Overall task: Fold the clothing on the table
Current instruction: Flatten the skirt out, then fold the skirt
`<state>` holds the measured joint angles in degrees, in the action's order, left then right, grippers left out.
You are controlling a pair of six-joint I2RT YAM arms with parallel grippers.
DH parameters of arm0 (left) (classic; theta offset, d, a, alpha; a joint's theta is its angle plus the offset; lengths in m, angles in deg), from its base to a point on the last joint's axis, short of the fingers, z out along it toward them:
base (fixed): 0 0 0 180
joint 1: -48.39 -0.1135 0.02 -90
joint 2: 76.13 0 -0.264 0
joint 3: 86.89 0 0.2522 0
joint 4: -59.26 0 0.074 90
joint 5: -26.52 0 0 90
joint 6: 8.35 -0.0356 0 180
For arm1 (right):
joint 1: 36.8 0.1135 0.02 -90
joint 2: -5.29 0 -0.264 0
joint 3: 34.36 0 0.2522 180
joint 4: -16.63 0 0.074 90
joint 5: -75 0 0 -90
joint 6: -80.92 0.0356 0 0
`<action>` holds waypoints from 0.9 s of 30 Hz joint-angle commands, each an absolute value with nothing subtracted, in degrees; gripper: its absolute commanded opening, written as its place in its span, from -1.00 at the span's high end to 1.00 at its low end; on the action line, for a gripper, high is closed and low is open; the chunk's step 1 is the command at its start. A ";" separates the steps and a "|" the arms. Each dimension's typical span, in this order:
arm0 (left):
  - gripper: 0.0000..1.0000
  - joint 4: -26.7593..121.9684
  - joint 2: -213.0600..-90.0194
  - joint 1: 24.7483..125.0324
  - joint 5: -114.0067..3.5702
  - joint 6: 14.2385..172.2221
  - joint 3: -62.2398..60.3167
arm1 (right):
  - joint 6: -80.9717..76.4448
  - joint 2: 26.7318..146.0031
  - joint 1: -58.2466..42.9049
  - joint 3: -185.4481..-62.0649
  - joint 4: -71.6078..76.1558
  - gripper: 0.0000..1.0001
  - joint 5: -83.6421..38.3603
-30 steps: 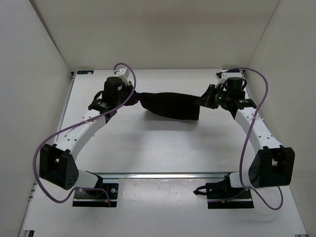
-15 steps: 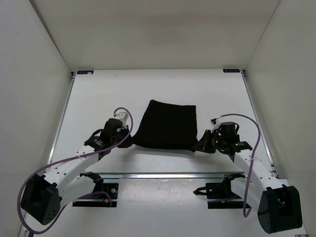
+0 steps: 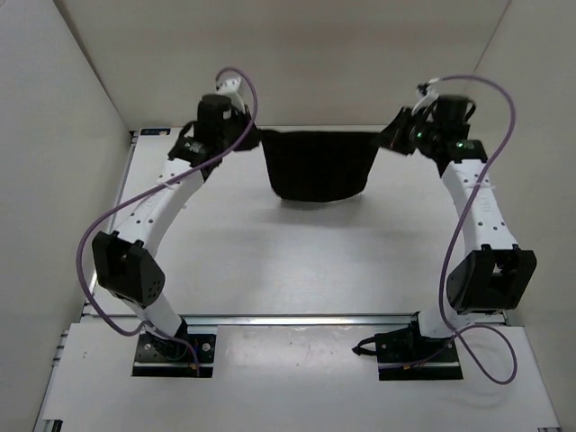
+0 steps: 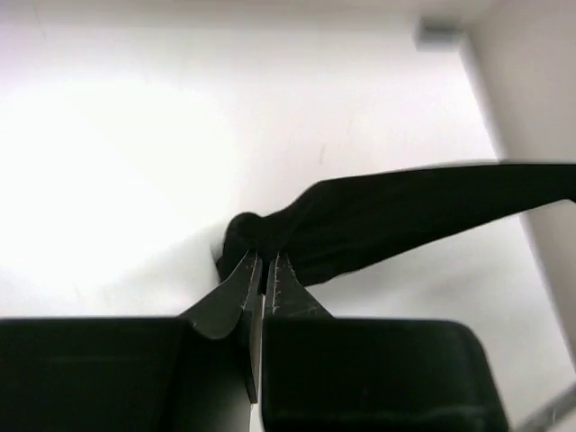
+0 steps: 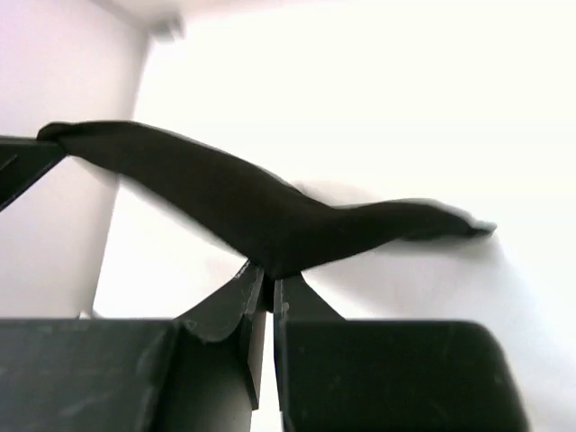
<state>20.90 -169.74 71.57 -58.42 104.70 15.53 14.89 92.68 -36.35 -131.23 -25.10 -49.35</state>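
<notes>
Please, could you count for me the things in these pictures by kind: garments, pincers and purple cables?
Garment: 1
Pincers: 2, left pincer and right pincer, both shut on it
Purple cables: 2, left cable and right cable
Total: 5
</notes>
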 commanded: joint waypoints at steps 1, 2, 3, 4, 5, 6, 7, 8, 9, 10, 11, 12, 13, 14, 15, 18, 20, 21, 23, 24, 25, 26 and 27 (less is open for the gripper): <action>1.00 16.50 -167.19 70.80 -63.37 100.12 31.15 | 11.93 92.39 -40.21 -147.74 -30.09 1.00 -50.49; 1.00 16.15 -166.84 71.15 -65.22 98.89 34.15 | 11.75 92.65 -41.01 -150.05 -30.18 1.00 -51.46; 1.00 16.06 -165.27 71.76 -66.80 97.66 34.27 | 11.84 91.61 -42.32 -150.42 -30.00 1.00 -51.65; 1.00 16.49 -164.12 71.94 -67.78 97.12 32.53 | 11.06 90.90 -43.20 -149.30 -29.04 1.00 -51.56; 1.00 17.80 -161.33 71.77 -68.31 96.34 28.16 | 11.05 88.63 -43.56 -146.15 -28.69 1.00 -51.56; 1.00 19.29 -158.52 71.16 -68.05 96.59 25.51 | 10.87 86.61 -44.70 -143.51 -27.03 0.98 -51.21; 1.00 20.88 -156.57 71.07 -67.53 97.11 19.48 | 10.61 85.02 -45.06 -137.39 -24.84 1.00 -52.60; 1.00 21.41 -153.60 70.81 -67.70 97.38 12.81 | 11.13 82.13 -44.89 -130.37 -22.64 0.99 -53.75; 1.00 22.46 -149.91 71.85 -68.05 97.03 9.35 | 11.05 78.97 -44.71 -126.39 -21.75 0.99 -53.93; 1.00 23.08 -148.22 72.73 -68.92 97.12 3.39 | 11.22 75.63 -43.23 -119.30 -20.52 0.99 -53.59; 1.00 23.26 -144.46 74.04 -69.62 97.64 -2.67 | 11.22 74.03 -40.60 -112.09 -19.99 1.00 -52.37; 1.00 23.53 -141.29 75.10 -69.37 98.69 -5.51 | 11.49 70.80 -39.79 -108.45 -19.29 0.99 -50.87; 1.00 22.75 -138.13 75.63 -68.41 99.40 -10.68 | 12.27 68.07 -37.18 -102.06 -18.84 1.00 -50.42; 1.00 22.39 -136.53 76.77 -68.31 100.88 -15.43 | 13.58 66.30 -33.41 -95.65 -18.58 1.00 -49.11; 1.00 21.08 -133.64 78.35 -67.79 101.86 -19.65 | 15.34 62.72 -31.54 -89.75 -18.49 1.00 -47.01; 1.00 16.68 -125.46 82.74 -68.32 105.80 -28.10 | 21.48 53.56 -21.26 -79.27 -19.37 1.00 -42.00; 1.00 13.79 -120.36 82.32 -65.86 107.92 -31.88 | 24.83 48.55 -16.34 -75.22 -20.41 1.00 -41.55; 1.00 12.82 -117.21 81.36 -64.63 108.28 -33.56 | 26.15 46.79 -16.93 -74.41 -20.77 1.00 -43.11; 1.00 11.05 -113.76 78.90 -63.74 107.58 -34.63 | 25.21 45.19 -19.81 -74.05 -21.74 1.00 -45.39; 1.00 10.87 -113.49 76.37 -63.22 106.71 -34.55 | 24.33 45.36 -22.79 -74.31 -21.22 1.00 -47.50; 1.00 11.39 -114.36 73.99 -61.56 105.66 -34.72 | 23.10 46.67 -24.39 -75.01 -19.82 1.00 -49.96; 1.00 12.27 -116.19 72.66 -60.59 104.95 -34.20 | 22.48 48.95 -26.84 -75.36 -18.50 1.00 -51.37; 1.00 13.76 -117.17 72.47 -59.97 105.46 -34.37 | 21.26 50.45 -29.04 -76.67 -17.44 0.98 -53.13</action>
<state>12.01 -114.31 75.26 -61.39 105.99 -34.85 22.54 47.20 -24.74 -73.73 -22.36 -49.89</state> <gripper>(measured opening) 0.100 0.020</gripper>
